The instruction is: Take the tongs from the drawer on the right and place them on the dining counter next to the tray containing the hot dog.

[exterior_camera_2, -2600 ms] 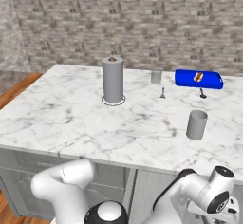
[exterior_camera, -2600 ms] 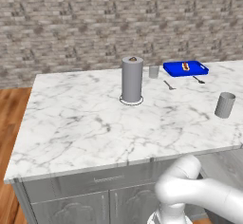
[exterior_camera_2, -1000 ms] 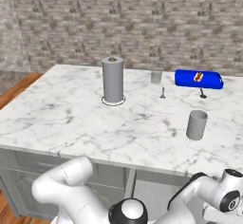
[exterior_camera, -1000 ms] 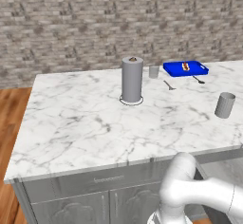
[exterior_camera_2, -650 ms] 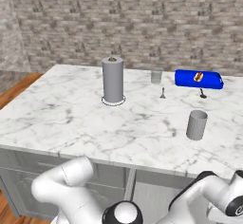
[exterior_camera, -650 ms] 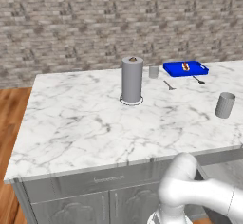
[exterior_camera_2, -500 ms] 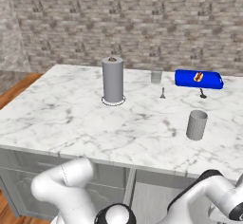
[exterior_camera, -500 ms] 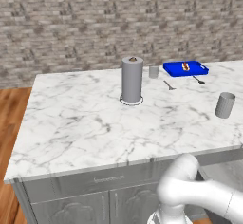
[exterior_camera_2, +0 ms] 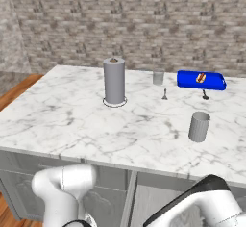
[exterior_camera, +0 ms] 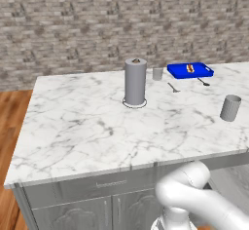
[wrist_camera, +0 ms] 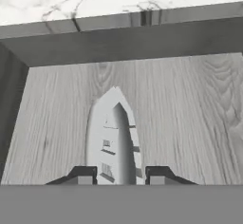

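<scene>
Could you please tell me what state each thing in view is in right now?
drawer: open, wood floor showing
tongs: lying flat in the drawer, between the gripper's fingertips
gripper: closed on the tongs
tray: holds the hot dog
paper towel roll: upright

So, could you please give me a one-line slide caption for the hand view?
Gripper closed around the pale tongs lying on the wood-grain floor of the open drawer, below the marble dining counter edge.
</scene>
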Robot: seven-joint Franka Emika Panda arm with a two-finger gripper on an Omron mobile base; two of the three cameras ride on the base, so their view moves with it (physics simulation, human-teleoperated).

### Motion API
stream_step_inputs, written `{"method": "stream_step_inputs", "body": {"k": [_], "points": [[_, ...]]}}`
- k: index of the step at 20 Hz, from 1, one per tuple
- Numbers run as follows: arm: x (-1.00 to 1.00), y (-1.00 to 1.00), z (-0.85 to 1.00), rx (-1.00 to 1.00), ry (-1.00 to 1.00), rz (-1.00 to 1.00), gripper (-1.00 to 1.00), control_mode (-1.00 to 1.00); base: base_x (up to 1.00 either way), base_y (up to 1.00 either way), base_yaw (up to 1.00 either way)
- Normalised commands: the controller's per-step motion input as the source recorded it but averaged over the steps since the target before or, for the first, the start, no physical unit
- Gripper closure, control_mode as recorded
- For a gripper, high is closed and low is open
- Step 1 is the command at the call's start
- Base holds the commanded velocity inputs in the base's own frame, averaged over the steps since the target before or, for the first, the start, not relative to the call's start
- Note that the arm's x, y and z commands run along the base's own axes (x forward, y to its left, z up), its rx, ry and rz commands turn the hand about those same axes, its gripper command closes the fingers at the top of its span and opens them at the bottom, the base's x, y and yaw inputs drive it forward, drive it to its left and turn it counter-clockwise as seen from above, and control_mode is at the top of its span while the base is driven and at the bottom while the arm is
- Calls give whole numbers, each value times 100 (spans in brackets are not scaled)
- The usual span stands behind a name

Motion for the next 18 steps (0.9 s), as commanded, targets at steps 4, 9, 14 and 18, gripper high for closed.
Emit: {"method": "stream_step_inputs", "body": {"k": [4, 9, 14, 18], "points": [[-8, 100, 100, 0, -48, -3, 100, -100, 0, 0, 0], [0, 100, 100, -2, -37, -8, 100, -100, 0, 0, 0], [1, 100, 100, -16, -18, -8, 100, -100, 0, 0, 0], [13, 100, 93, -33, -6, -4, 100, -100, 0, 0, 0]]}}
